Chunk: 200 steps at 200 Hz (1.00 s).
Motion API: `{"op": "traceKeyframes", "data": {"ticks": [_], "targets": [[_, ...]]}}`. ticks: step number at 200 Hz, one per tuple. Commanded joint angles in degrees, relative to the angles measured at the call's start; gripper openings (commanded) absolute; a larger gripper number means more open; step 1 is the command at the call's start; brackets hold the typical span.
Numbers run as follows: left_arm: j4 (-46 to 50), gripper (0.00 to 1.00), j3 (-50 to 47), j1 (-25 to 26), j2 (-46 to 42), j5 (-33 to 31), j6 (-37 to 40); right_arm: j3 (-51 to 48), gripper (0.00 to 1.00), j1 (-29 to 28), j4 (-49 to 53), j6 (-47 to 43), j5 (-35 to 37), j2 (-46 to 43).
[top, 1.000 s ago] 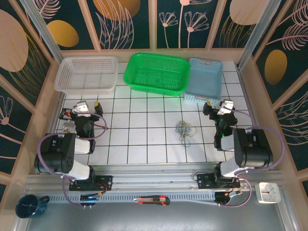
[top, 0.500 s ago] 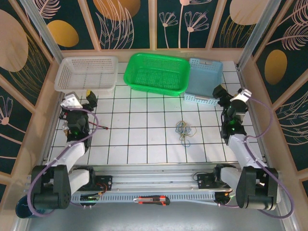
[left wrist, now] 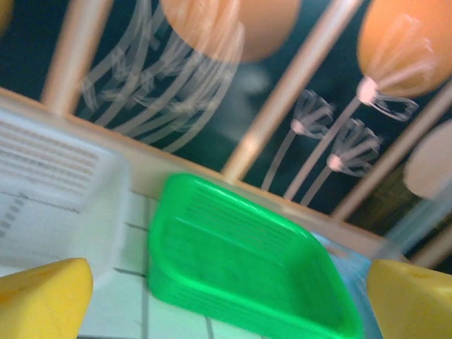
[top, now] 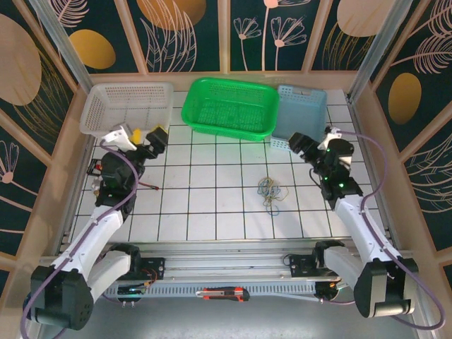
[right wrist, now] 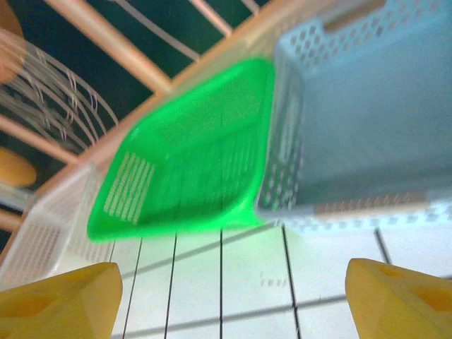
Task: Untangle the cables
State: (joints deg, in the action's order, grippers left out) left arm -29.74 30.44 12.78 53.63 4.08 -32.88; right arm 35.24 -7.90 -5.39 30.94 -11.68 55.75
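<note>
Left side first: my left gripper (top: 150, 138) hangs over the far-left part of the table (top: 212, 212), just in front of the white basket (top: 127, 106). It's spread wide with nothing in it. In the left wrist view the two yellow fingertips (left wrist: 42, 300) sit at opposite bottom corners, with the green basket (left wrist: 240, 261) between them.

The cables (top: 269, 191) lie flat on the table a bit right of centre, closer to my right arm than my left and well apart from both grippers. It's a small knot of thin floppy wires, and I can make out blue, tan-yellow and something pale. They're curled into overlapping loops, too tiny from the top camera to tell which wire crosses which. The clump is longer than it is wide. Its long axis runs from the basket side toward my bases, leaning slightly right as it comes near. The rounder bunch of loops is at the far end and a thinner tail points toward me.

My right gripper (top: 302, 145) sits up by the blue basket (top: 300, 113), aimed at the baskets. It's spread too and holding nothing, with the yellow tips (right wrist: 60, 304) far apart in the right wrist view.
</note>
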Motion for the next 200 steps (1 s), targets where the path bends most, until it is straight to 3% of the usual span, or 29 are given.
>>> {"op": "traceKeyframes", "data": {"ticks": [1, 36, 83, 130, 200], "targets": [[3.25, 0.99, -3.42, 5.29, -1.67, -0.14, -4.31, -3.76, 0.83, -3.55, 3.88, 2.14, 1.31, 0.09], [-2.17, 0.99, -12.04, 11.72, -1.06, -3.91, -9.21, -2.77, 0.82, -6.05, -1.37, 2.54, 0.04, 7.93], [-0.87, 0.99, -11.55, 12.20, 0.74, -5.13, -7.55, 16.02, 0.80, -7.39, -2.44, -0.20, -2.67, 26.56], [0.37, 0.99, -11.67, 12.18, -0.52, -7.90, -9.70, 44.45, 0.76, -12.27, 2.39, -0.62, -6.56, 49.63], [0.68, 0.99, -12.22, 12.26, -2.64, -9.60, -11.67, 102.81, 0.62, -17.36, 20.22, -0.46, -19.51, 92.01]]}}
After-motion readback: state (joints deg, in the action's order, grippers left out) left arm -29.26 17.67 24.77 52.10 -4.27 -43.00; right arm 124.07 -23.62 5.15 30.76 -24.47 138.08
